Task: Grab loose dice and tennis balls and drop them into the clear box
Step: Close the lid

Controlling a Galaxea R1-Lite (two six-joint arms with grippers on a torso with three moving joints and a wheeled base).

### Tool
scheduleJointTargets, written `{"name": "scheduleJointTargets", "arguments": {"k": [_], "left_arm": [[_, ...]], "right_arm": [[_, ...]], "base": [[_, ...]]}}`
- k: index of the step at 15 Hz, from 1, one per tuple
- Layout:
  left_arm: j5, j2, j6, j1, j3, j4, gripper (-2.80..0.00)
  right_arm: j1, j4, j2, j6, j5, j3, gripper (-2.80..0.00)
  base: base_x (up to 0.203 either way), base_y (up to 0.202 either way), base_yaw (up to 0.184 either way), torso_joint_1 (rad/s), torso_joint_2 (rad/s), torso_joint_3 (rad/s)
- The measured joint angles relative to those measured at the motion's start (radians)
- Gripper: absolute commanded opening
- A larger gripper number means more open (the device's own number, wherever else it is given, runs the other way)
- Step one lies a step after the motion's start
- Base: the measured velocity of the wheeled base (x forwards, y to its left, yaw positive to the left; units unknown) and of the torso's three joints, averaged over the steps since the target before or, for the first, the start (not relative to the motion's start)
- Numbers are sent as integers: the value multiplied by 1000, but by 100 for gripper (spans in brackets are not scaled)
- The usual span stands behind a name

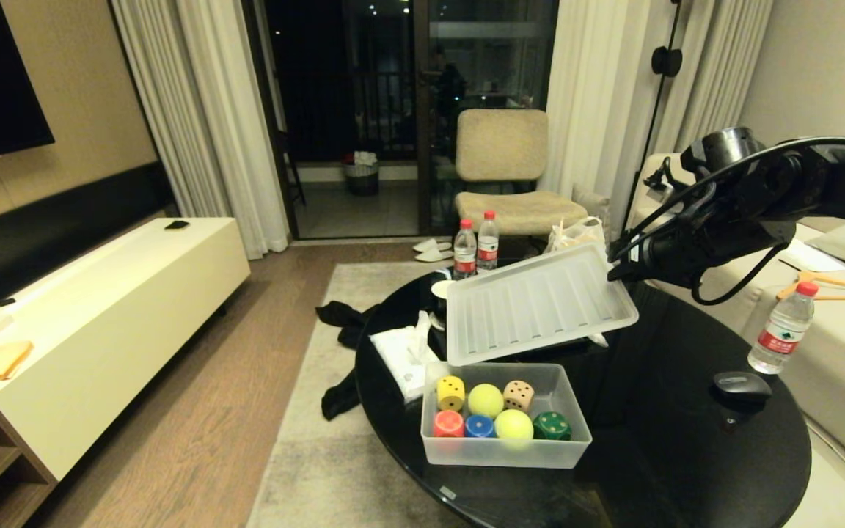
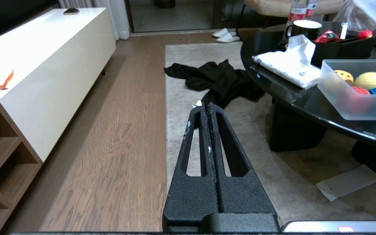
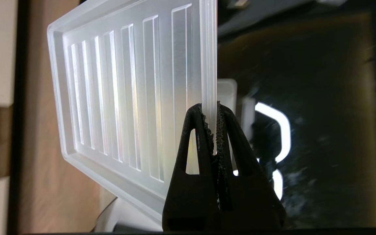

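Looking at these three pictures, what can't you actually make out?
- Head view: the lid hides the table behind it.
- Head view: the left hand is out of frame; it shows only in its own wrist view.
- Left wrist view: the clear box is cut off by the picture edge.
- Head view: pips on the red die and the blue die are too small to count.

Bottle labels (red and white), print unreadable
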Motion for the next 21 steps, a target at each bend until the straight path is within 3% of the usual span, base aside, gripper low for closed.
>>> {"name": "scheduleJointTargets", "arguments": {"k": [5, 13, 21], "left_arm": [[0, 0, 0, 0, 0, 0, -280], [0, 0, 0, 0, 0, 0, -280], [0, 0, 0, 0, 0, 0, -280]], "right_arm": [[1, 45, 53, 66, 188, -7, -280], [-1, 41, 157, 62, 192, -8, -280], [-1, 32, 241, 2, 192, -9, -280]], "base": [[0, 0, 0, 0, 0, 0], [0, 0, 0, 0, 0, 0], [0, 0, 0, 0, 0, 0]]}}
